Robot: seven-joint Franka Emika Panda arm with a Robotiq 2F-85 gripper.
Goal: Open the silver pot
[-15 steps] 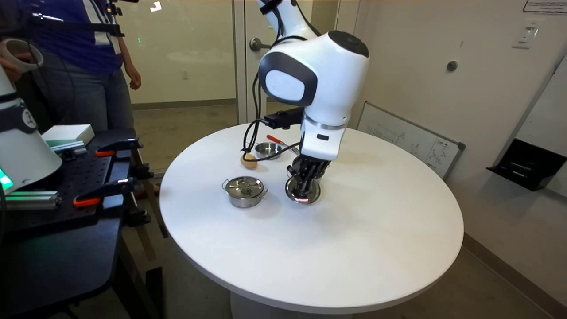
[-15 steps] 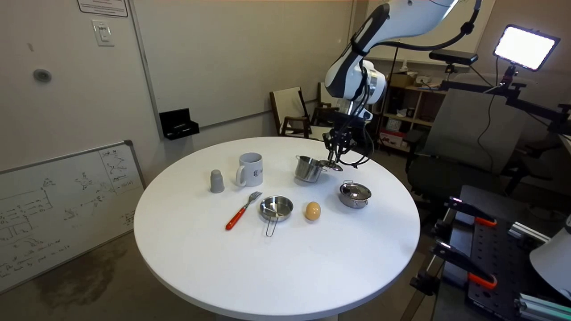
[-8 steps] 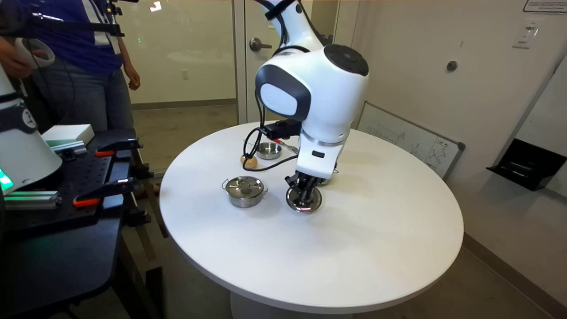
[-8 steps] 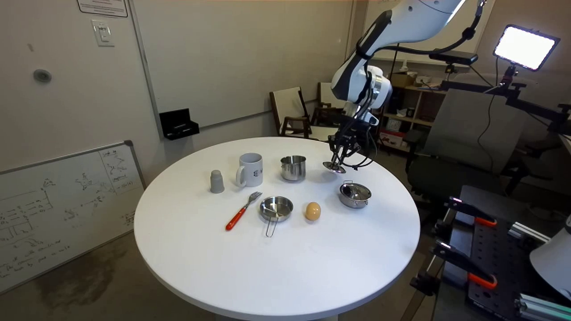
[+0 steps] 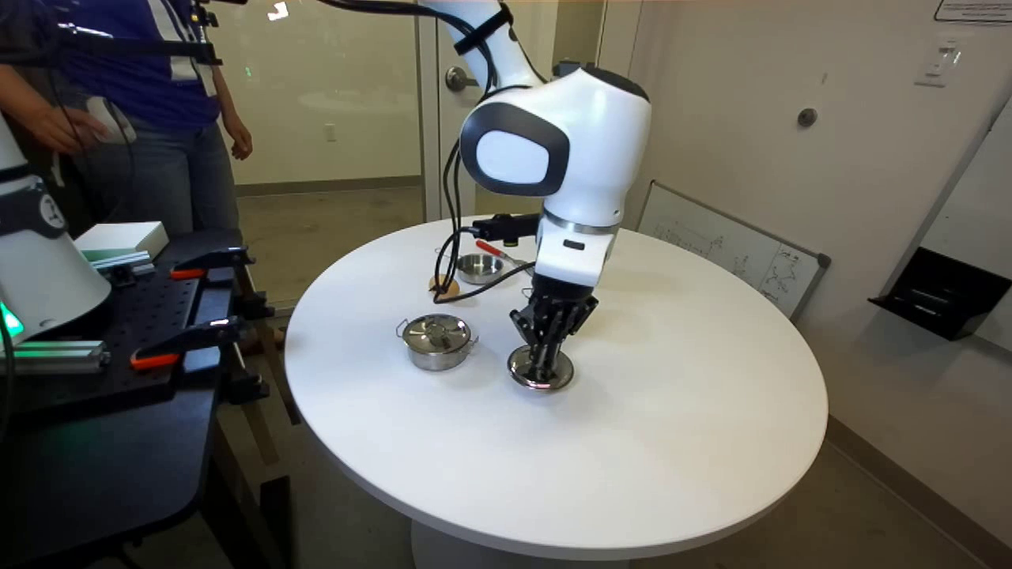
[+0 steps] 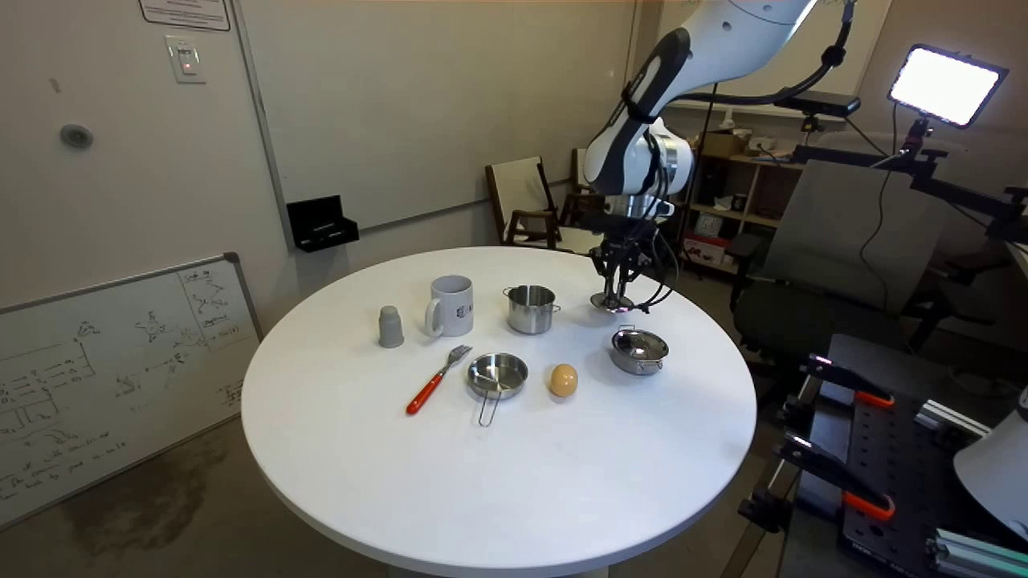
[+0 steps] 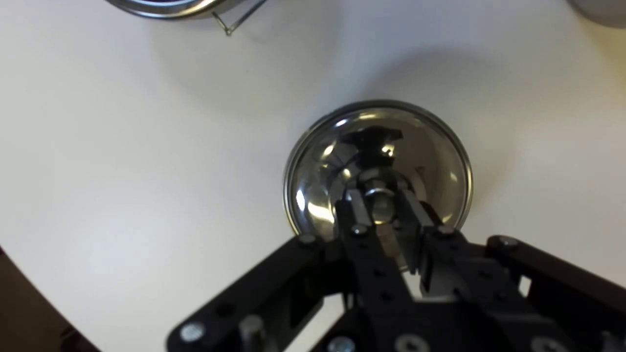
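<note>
The silver pot stands upright and open on the white round table, its wire handles out at the sides. In the wrist view a grey piece of it shows at the top right corner. Its shiny round lid is apart from it, level and low over or on the table; I cannot tell if it touches. My gripper is shut on the lid's knob, the fingers on both sides of it. Gripper and lid also show in an exterior view, where the arm mostly hides the pot.
A lidded silver bowl stands close to the lid; its rim shows in the wrist view. An egg, a metal dish, a red-handled fork, a mug and a small grey cup stand on the table.
The pot was tilted against the lid one second ago; it then came away, and now stands upright farther from the lid. My gripper has lowered with the lid.
</note>
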